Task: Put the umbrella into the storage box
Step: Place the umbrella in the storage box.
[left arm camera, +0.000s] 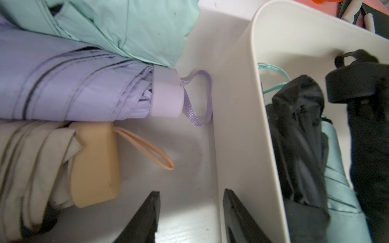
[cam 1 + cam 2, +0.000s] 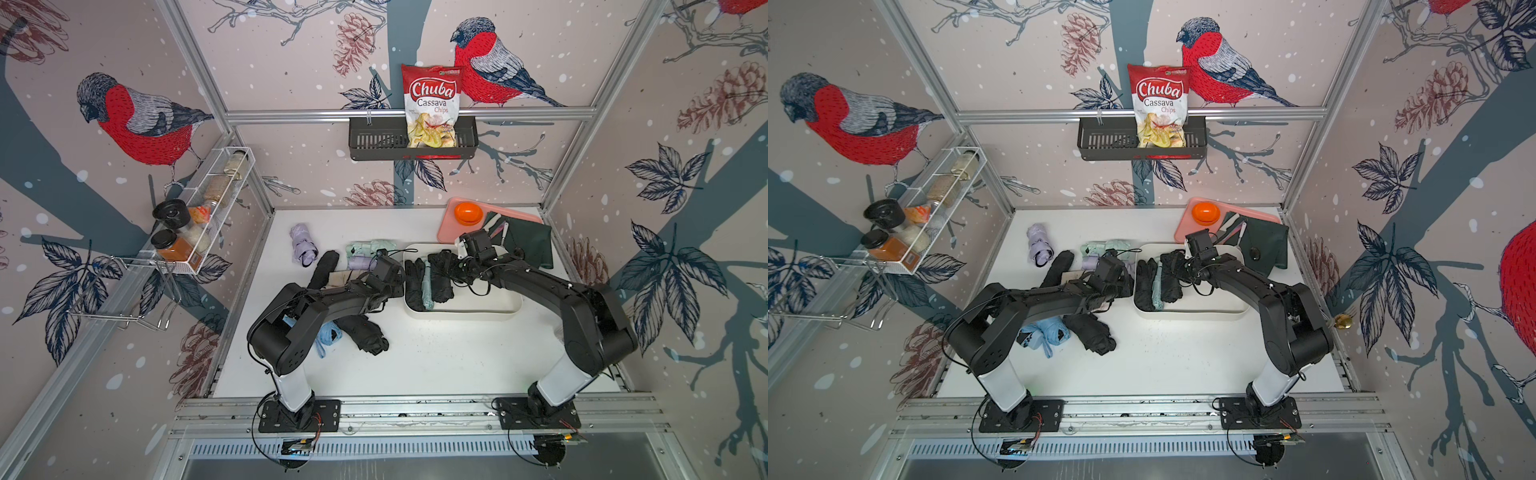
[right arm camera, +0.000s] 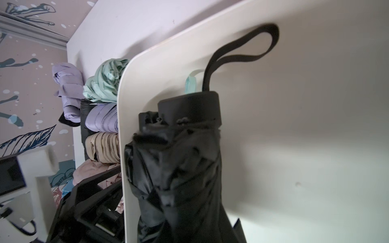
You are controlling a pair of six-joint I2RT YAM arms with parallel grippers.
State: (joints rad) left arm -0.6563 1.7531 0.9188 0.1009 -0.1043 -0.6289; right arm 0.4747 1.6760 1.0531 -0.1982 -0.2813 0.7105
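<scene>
Umbrellas lie in and beside the storage box point(image 2: 478, 301), which sits right of centre in both top views on the white table point(image 2: 415, 365); three folded ones are side by side at its left end, and the rightmost of them, the black umbrella point(image 2: 442, 276), is in the right gripper point(image 2: 451, 270); the jaws are clamped on it (its fabric hides most of the fingers in the right wrist view), with its handle cap and wrist loop toward the far wall of the box; whether it rests on the box floor I cannot tell; next to it are a pale teal umbrella point(image 2: 427, 291) and a second black one point(image 2: 414, 280). Just outside the box's left edge in the top views is the left gripper point(image 1: 190, 194); its jaws stand apart, with bare table and the foot of the box wall between them, gripping nothing; close by on the table, packed together, lie a mint umbrella point(image 1: 126, 27), a lilac umbrella point(image 1: 73, 84) and a beige umbrella point(image 1: 90, 164), handle ends toward the box; the lilac loop is right against the wall.
</scene>
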